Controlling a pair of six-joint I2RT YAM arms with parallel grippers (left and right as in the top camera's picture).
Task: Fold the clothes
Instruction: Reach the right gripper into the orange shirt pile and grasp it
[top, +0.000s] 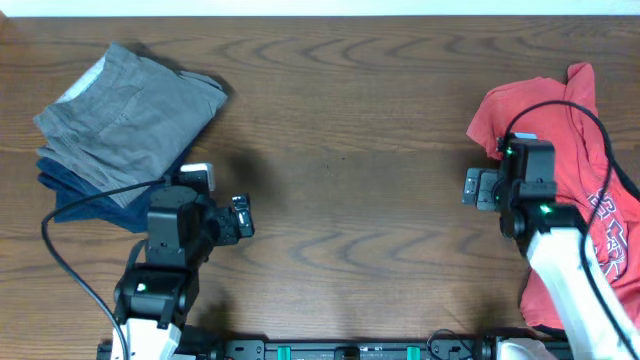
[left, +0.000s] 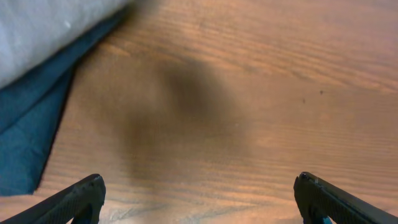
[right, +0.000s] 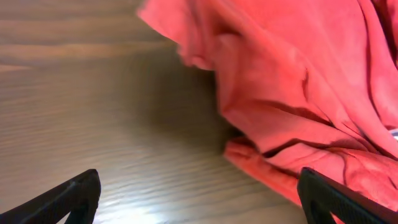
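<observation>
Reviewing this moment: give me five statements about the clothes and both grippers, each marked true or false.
1. The grey garment lies folded on top of the navy garment. True.
2. The red T-shirt is neatly folded at the middle of the table. False: it lies crumpled at the right side.
3. The left gripper is shut on the navy garment. False: its fingers are spread wide over bare wood, holding nothing.
4. The right gripper is open, with the red T-shirt's edge just ahead of it. True.
5. The red T-shirt rests on the folded stack. False: the two lie far apart, at opposite sides of the table.
</observation>
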